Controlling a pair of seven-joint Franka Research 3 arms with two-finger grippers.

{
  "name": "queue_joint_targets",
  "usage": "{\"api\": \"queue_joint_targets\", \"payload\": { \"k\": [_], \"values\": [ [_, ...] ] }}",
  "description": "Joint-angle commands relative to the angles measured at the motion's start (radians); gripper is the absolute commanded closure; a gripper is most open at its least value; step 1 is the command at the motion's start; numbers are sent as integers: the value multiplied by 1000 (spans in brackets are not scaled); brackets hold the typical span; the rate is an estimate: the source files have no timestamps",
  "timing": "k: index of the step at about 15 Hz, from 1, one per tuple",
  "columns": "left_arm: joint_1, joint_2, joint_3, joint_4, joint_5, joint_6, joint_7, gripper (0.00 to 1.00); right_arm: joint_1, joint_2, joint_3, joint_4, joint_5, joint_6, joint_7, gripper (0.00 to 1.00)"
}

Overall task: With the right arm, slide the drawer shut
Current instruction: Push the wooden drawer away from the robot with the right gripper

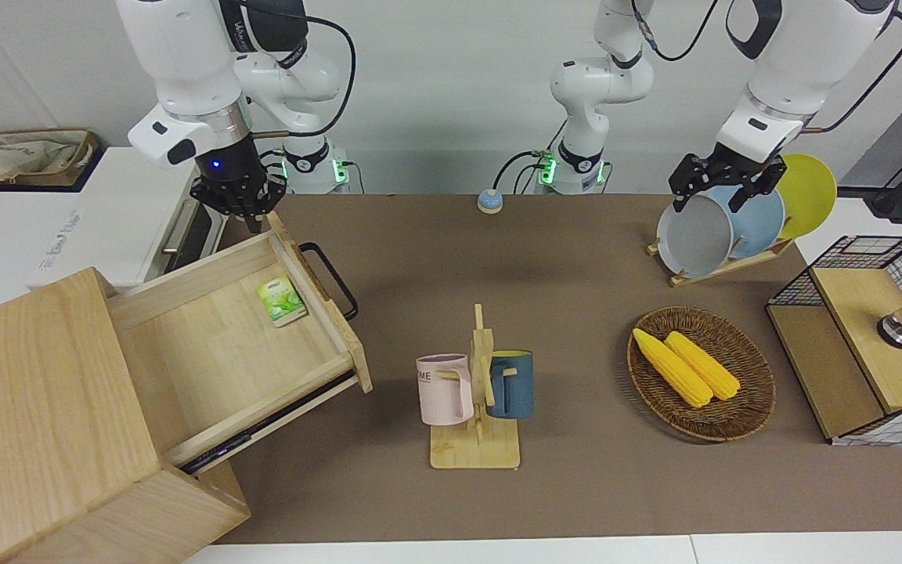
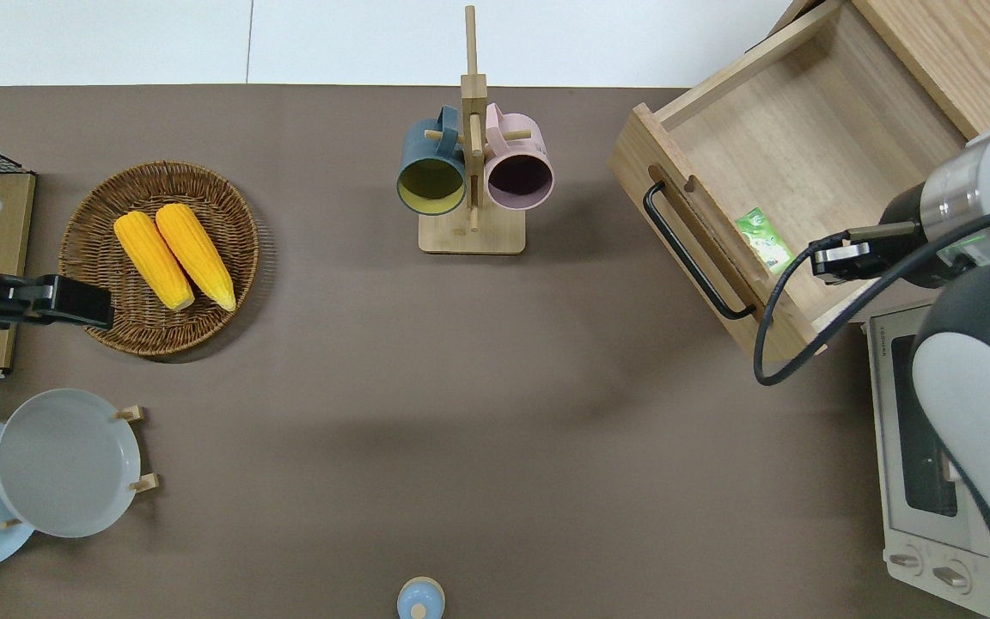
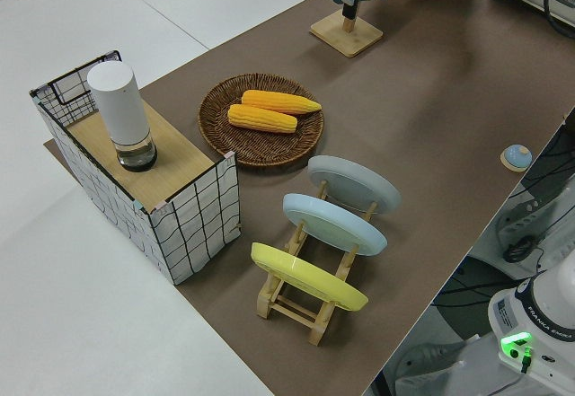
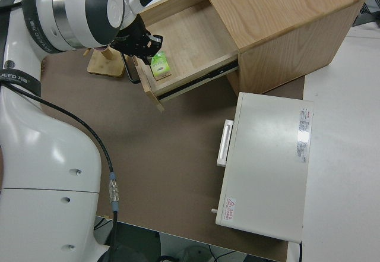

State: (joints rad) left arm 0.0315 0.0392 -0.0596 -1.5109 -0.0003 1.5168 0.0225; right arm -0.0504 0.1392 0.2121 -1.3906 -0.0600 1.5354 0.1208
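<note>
The drawer (image 1: 224, 337) stands pulled far out of the pale-wood cabinet (image 1: 36, 407), with its black loop handle (image 1: 330, 278) facing the middle of the table. A green packet (image 1: 282, 300) lies inside it. The drawer also shows in the overhead view (image 2: 804, 155) and the right side view (image 4: 190, 36). My right gripper (image 1: 246, 219), with its blue wrist light, is shut and empty. It hangs over the drawer's corner nearest the robots, by the front panel's end, and also shows in the right side view (image 4: 145, 47). The left arm is parked, its gripper (image 1: 721, 188) open.
A white toaster oven (image 2: 925, 447) stands beside the drawer, nearer to the robots. A mug rack (image 1: 478, 392) with two mugs stands mid-table. A basket of corn (image 1: 701, 372), a plate rack (image 1: 725, 223) and a wire-mesh shelf (image 1: 866, 337) are toward the left arm's end.
</note>
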Motion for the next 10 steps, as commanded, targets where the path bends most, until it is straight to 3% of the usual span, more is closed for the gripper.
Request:
{"api": "queue_joint_targets", "payload": {
  "k": [1, 6, 10],
  "values": [
    [4, 11, -6, 26, 17, -20, 10, 7, 73, -10, 7, 2, -52, -8, 109, 1000],
    [4, 11, -6, 26, 17, -20, 10, 7, 174, -6, 7, 1, -60, 6, 324, 1000],
    [4, 11, -6, 24, 17, -20, 10, 7, 227, 36, 6, -4, -49, 31, 518, 1000]
  ]
}}
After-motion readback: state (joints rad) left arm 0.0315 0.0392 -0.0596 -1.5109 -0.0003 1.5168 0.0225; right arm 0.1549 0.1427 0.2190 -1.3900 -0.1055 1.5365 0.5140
